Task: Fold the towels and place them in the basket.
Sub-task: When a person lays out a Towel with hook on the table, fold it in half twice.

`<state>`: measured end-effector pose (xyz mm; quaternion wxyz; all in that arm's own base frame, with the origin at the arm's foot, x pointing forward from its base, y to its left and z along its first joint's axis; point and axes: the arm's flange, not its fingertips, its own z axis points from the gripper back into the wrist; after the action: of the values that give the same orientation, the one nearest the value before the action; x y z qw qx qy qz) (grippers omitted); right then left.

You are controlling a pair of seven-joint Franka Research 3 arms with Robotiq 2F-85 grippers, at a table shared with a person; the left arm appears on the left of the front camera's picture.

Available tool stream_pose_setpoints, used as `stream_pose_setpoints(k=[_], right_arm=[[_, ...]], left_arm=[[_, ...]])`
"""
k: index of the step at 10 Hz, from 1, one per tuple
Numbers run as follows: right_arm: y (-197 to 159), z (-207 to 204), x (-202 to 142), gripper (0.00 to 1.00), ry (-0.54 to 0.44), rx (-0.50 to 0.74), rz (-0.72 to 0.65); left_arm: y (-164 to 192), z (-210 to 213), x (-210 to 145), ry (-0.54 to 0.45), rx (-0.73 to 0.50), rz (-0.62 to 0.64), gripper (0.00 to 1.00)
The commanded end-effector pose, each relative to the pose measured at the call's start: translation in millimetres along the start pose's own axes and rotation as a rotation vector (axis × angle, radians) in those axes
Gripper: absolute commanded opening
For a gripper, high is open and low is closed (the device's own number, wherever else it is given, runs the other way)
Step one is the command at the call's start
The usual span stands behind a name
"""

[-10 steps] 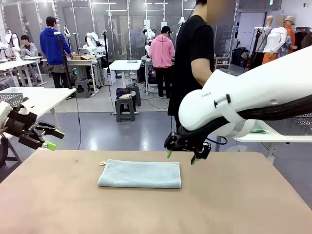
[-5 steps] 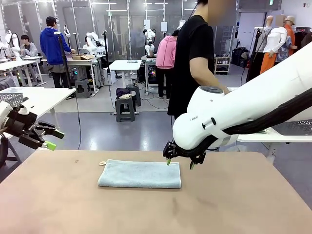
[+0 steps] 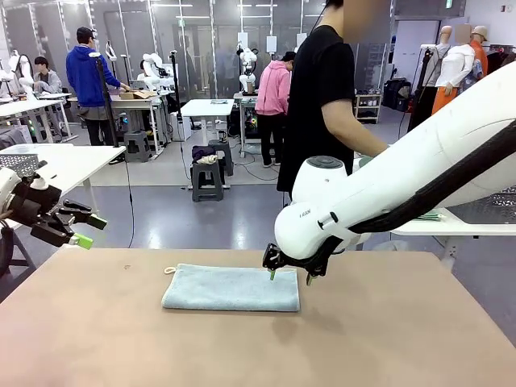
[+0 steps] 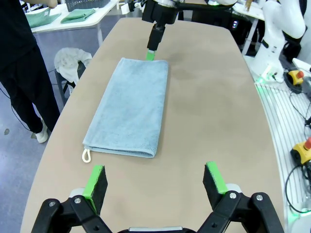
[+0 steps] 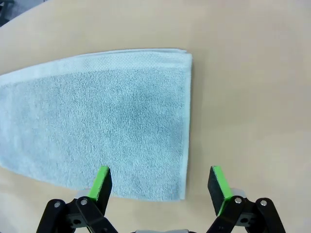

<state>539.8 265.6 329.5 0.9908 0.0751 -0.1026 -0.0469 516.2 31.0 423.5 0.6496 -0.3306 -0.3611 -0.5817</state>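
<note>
Right gripper (image 3: 289, 278): jaws spread wide, nothing between them, pointing down at the towel's right end.
Right gripper fingers: in the right wrist view the gripper (image 5: 159, 175) straddles the towel's short edge, with 1 green pad (image 5: 102, 178) over the terry cloth and the other over bare table.
Contact: cannot tell whether the pads touch the cloth.
Left gripper (image 3: 90, 231): jaws fully apart and empty, held off the table's left edge, well apart from the towel; in its wrist view the gripper (image 4: 154, 174) looks along the towel's length.
Towel (image 3: 231, 288): 1 light blue-grey terry towel, folded into a long rectangle, lying flat near the table's far middle (image 4: 129, 109) (image 5: 97, 121).
White loop (image 3: 170, 270): at the towel's far left corner, lying on the table (image 4: 86, 155).
Table (image 3: 387, 322): tan top.
Person (image 3: 322, 97): in a black shirt, standing at the far side, behind the right arm.
</note>
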Motion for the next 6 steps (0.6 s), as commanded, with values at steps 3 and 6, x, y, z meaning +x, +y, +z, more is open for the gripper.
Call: stream_pose_setpoints(k=[3, 6], right_arm=[[7.8, -20.8, 9.7, 1.00, 0.010, -0.047, 0.005], [6.3, -28.5, 11.6, 1.00, 0.011, -0.068, 0.018]], left_arm=[[-0.7, 1.0, 1.6, -0.001, 0.002, -0.003, 1.00], [-0.7, 1.0, 1.6, -0.001, 0.002, -0.003, 1.00]])
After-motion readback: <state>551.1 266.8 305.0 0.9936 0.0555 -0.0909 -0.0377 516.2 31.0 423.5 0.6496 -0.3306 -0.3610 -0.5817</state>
